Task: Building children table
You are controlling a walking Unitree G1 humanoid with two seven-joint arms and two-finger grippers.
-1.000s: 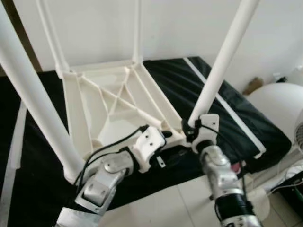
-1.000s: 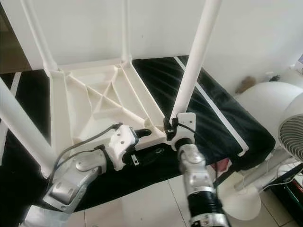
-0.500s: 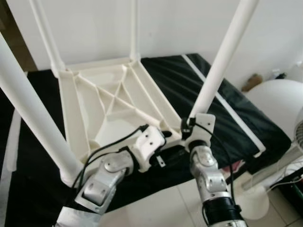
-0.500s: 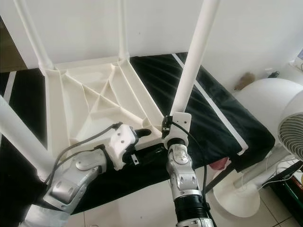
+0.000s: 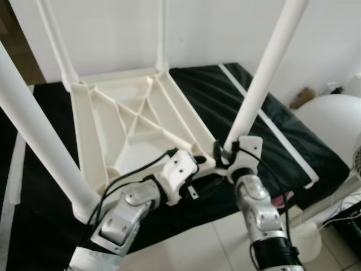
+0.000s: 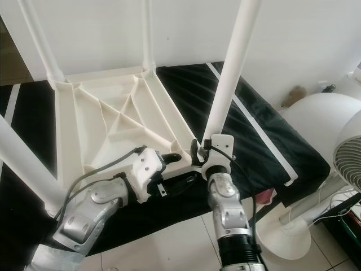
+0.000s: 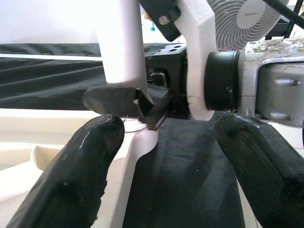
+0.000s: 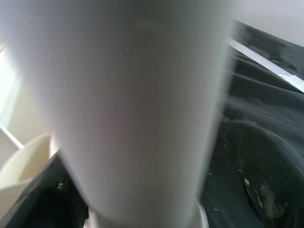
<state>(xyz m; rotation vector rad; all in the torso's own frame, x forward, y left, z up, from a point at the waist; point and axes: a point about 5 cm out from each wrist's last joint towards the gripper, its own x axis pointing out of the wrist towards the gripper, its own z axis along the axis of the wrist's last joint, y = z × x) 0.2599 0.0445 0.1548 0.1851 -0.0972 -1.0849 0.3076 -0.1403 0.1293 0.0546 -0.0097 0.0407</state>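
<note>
A white children's table top (image 5: pixel 135 130) lies upside down on a black cloth. Its legs point up. The near-right leg (image 5: pixel 265 73) rises from the near-right corner socket. My right gripper (image 5: pixel 228 160) is shut around the base of this leg; in the right wrist view the leg (image 8: pixel 137 104) sits between the black fingers (image 8: pixel 256 166). My left gripper (image 5: pixel 202 174) is open at the same corner. One finger (image 7: pixel 71 175) lies over the table frame, the other finger (image 7: pixel 261 161) over the cloth.
Three more legs stand up: near-left (image 5: pixel 39 141), far-left (image 5: pixel 56 45), far-right (image 5: pixel 162 34). A white fan (image 6: pixel 350 164) on a round base (image 6: pixel 287 237) stands on the tile floor to the right, with cables beside it. A white wall is close behind.
My right forearm swung left and then back to the right while the gripper stayed at the leg's base. The left arm has held still. The view shifted slightly.
</note>
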